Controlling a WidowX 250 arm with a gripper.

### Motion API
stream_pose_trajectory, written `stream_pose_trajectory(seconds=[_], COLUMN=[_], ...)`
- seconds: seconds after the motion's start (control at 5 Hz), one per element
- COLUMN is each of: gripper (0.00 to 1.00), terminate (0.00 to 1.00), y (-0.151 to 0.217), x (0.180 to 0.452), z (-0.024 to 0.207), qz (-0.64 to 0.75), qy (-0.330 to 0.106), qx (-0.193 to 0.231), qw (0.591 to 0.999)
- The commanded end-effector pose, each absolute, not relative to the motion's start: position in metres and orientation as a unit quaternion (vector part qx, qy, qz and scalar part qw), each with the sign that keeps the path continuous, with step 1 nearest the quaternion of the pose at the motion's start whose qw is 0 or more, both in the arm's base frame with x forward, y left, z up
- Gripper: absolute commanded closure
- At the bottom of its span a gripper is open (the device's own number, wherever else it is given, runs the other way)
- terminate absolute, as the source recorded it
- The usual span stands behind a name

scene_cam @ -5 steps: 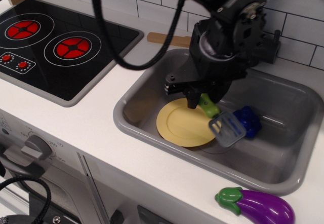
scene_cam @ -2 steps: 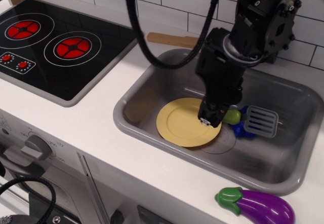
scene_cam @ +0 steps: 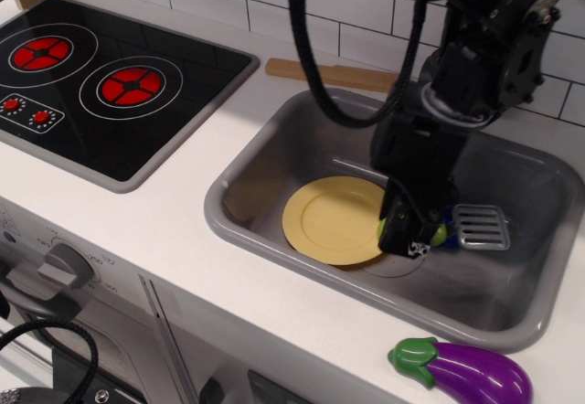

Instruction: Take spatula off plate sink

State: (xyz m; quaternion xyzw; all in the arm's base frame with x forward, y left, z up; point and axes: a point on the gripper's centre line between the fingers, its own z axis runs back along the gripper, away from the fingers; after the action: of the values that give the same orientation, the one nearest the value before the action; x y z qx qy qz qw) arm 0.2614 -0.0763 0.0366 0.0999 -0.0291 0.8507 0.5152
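Reaching down into the sink (scene_cam: 512, 303), the hand (scene_cam: 408, 236) is clamped on the spatula (scene_cam: 480, 227) by its green handle — just right of the plate (scene_cam: 331, 220). The slotted grey head lies off the plate, over the sink floor beside a blue toy (scene_cam: 451, 236).

A black stovetop (scene_cam: 110, 84) with two large red burners and two small red dials sits at the left of the white counter (scene_cam: 174, 239). A flat wooden stick (scene_cam: 334, 76) lies along the white tiled wall (scene_cam: 347, 2). A purple toy eggplant (scene_cam: 462, 372) with a green cap rests on the counter's front edge at right. A grey knob (scene_cam: 64, 265) shows on the cabinet front below.
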Motion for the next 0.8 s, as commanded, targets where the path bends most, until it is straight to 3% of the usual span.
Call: stream_pose_trajectory(seconds=[0.0, 0.4, 0.6], gripper=[1.0, 1.0, 0.0], terminate=[0.0, 0.0, 0.0], y=[-0.082, -0.098, -0.105], x=[0.266, 0.253, 0.252], z=[0.025, 0.01, 0.008], qz=[0.863, 0.842, 0.828], qy=[-0.016, -0.014, -0.014], qx=[0.103, 0.11, 0.117], qw=[0.494, 0.528, 0.548])
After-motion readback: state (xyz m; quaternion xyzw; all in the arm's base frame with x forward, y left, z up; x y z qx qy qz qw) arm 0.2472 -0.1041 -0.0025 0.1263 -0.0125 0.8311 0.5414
